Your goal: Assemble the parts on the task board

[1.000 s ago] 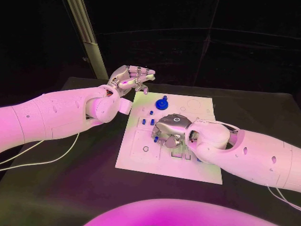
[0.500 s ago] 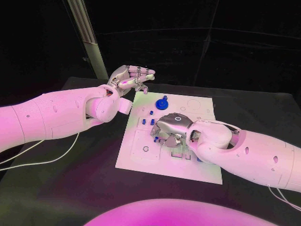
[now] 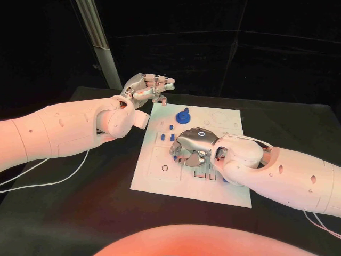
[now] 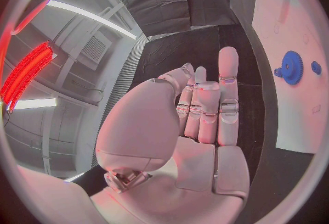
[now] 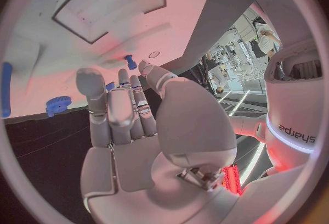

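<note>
Blue gear is seated on board beyond right hand; small pegs remain. Right hand's grasp cannot be told; left hand is partly open, empty.

black table, white task board on it

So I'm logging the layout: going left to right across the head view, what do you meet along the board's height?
Left arm → left hand → blue gear on the task board → right hand → right arm.
</note>
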